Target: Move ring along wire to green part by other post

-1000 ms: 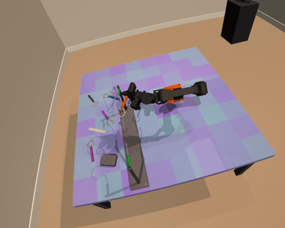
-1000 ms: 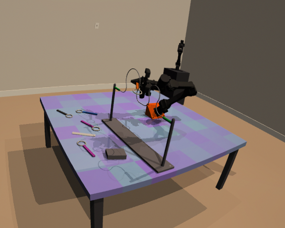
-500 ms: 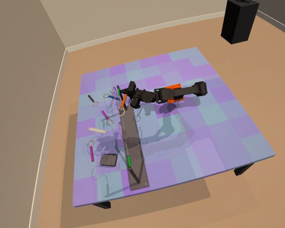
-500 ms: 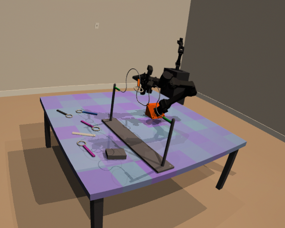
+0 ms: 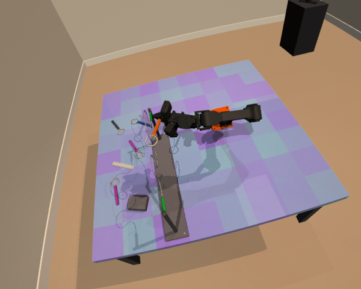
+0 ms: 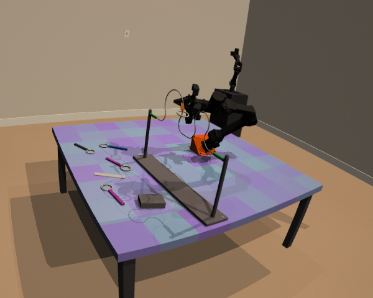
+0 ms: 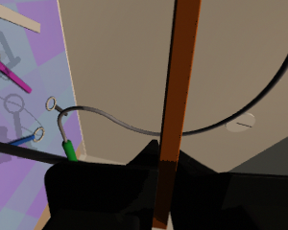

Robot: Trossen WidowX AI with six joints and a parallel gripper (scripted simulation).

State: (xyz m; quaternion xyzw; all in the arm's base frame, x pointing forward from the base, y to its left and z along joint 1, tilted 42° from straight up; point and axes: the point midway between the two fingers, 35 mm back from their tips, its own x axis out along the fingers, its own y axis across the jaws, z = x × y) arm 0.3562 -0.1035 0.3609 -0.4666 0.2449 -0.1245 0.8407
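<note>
Colours and patterns, relative to the long grey-brown base board

Long flat grey-brown base board [image 5: 171, 183] [image 6: 180, 189]: plain. Beneath it, square wooden-legged-style table top [image 5: 236, 174] [image 6: 260, 179]: patchwork of purple, blue and teal squares. Above it, slim straight handle [image 5: 156, 126] [image 6: 182, 106] [image 7: 180, 86]: orange; thin round ring [image 5: 146, 144] [image 6: 178, 113]: pale cream. Beside it, low rectangular block [image 5: 138, 203] [image 6: 151, 201]: dark brown-grey.

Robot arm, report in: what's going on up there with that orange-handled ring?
Gripper shut on orange handle. Ring held up at the wire's grey stretch, between the posts. Looping grey wire close by, must not be touched.
</note>
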